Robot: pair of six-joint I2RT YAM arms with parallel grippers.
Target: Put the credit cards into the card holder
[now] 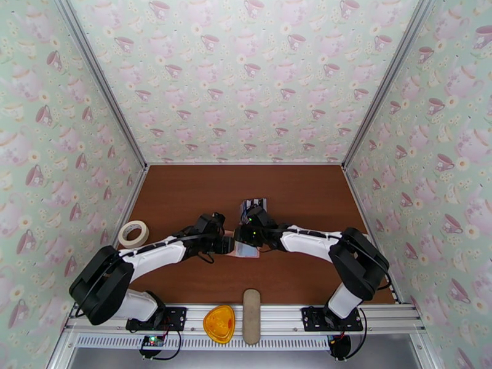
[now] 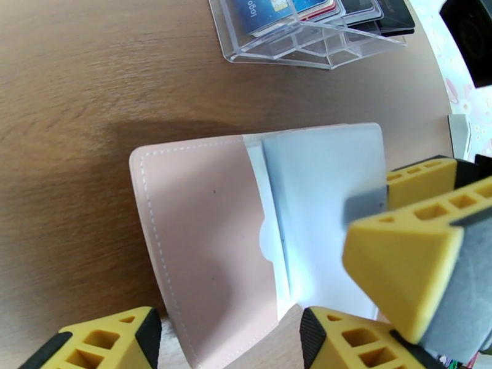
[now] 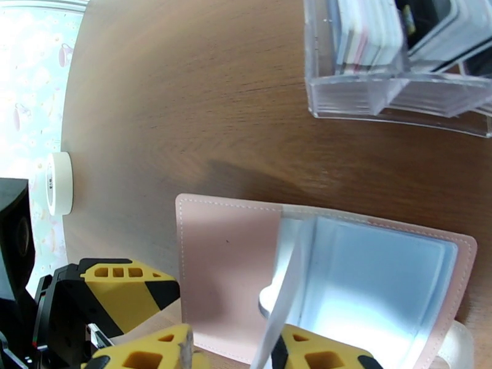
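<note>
The pale pink card holder [image 2: 203, 229] lies open on the brown table, its translucent sleeves [image 2: 326, 198] to the right. In the right wrist view one sleeve [image 3: 286, 290] stands up on edge from the holder [image 3: 227, 265]. It passes between the fingers of my right gripper [image 3: 234, 358], which stand partly apart. My left gripper [image 2: 230, 345] is open wide at the holder's near edge. The credit cards [image 2: 289, 7] stand in a clear rack just beyond, striped dark and light [image 1: 253, 206]. From above, both grippers [image 1: 224, 244] [image 1: 249, 238] meet over the holder [image 1: 246, 252].
The clear plastic rack [image 3: 393, 96] stands close behind the holder. A roll of white tape [image 1: 133, 234] lies at the table's left edge. An orange object [image 1: 219, 324] and a long beige case [image 1: 251, 316] rest on the rail between the arm bases.
</note>
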